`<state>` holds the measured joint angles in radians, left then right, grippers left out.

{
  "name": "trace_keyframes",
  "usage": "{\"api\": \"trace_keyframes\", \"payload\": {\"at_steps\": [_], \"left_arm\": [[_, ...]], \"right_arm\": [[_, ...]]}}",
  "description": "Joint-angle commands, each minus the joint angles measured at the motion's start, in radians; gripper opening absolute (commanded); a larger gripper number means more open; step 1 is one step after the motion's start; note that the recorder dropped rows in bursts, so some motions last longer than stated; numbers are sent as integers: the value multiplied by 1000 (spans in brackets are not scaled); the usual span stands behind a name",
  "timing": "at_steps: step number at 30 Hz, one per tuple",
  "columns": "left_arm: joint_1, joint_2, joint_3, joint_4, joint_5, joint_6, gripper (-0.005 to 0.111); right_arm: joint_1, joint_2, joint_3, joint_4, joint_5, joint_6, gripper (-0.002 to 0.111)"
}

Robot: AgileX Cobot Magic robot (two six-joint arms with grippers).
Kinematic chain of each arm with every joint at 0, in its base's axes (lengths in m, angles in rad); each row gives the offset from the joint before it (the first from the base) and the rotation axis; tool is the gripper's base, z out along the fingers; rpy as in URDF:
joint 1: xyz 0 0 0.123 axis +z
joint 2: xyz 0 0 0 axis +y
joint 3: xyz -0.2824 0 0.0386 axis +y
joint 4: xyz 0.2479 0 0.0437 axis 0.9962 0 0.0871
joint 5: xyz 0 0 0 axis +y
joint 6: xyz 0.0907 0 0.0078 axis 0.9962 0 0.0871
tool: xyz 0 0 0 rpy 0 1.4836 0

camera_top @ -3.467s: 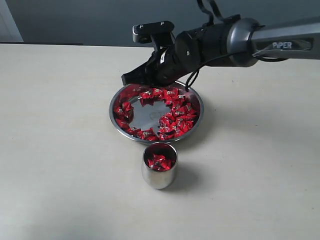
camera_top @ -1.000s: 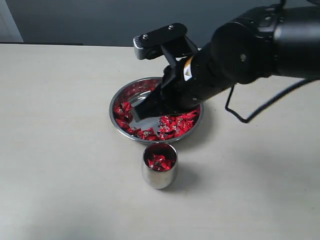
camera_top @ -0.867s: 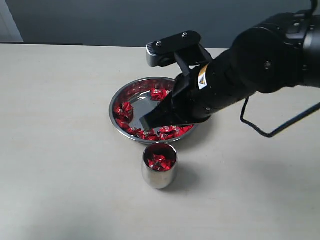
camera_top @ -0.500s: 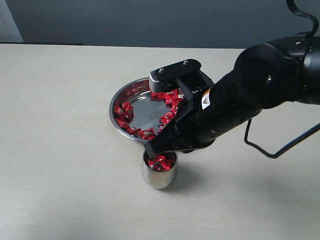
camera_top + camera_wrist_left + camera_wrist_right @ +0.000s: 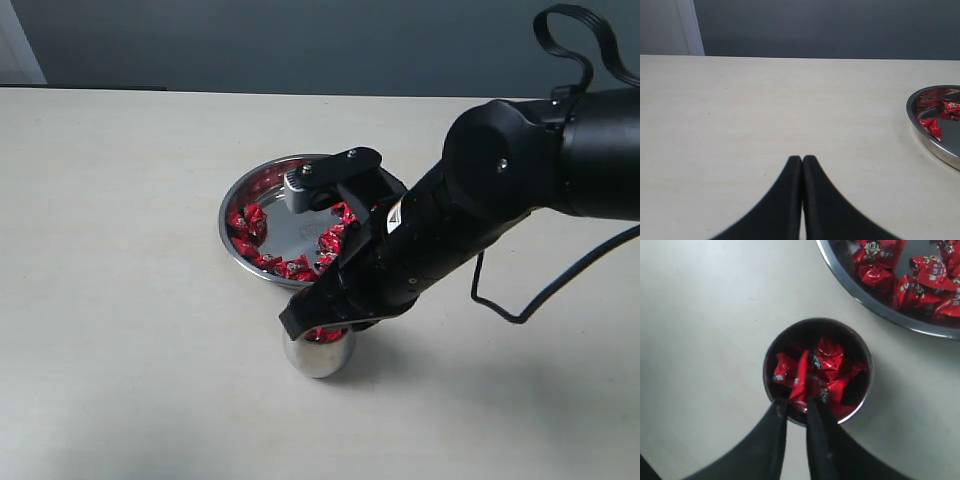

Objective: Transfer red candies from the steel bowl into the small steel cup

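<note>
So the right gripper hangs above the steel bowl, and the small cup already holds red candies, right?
Not quite: the right gripper hangs above the small steel cup, not the steel bowl; the right wrist view shows it. The cup does hold red candies.

steel bowl: mirror-shiny metal | small steel cup: same | red candies: glossy crinkled wrappers | table: matt, smooth

The small steel cup is set on the surface just in front of the steel bowl, toward the camera in the exterior view. In both, red candies are held, and the right claw is positioned over the cup's mouth.
</note>
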<state>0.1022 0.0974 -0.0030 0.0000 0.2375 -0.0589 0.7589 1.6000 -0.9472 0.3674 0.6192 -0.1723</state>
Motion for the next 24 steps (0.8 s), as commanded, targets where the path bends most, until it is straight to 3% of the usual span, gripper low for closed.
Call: {"api": "trace_keyframes", "payload": {"at_steps": [1,7,15,24], "left_arm": [[-5,-5,3,0,-4,-2,0],[-5,-5,3,0,-4,-2,0],[-5,-5,3,0,-4,-2,0],[-5,-5,3,0,-4,-2,0]], "right_arm": [[-2,2,4,1,-6,-17,31],[-2,2,4,-3,-120,-17,31],[-12,61,-14,-47,-555,-17,31],[-138,336,-295,-48,-472,-13,31]]}}
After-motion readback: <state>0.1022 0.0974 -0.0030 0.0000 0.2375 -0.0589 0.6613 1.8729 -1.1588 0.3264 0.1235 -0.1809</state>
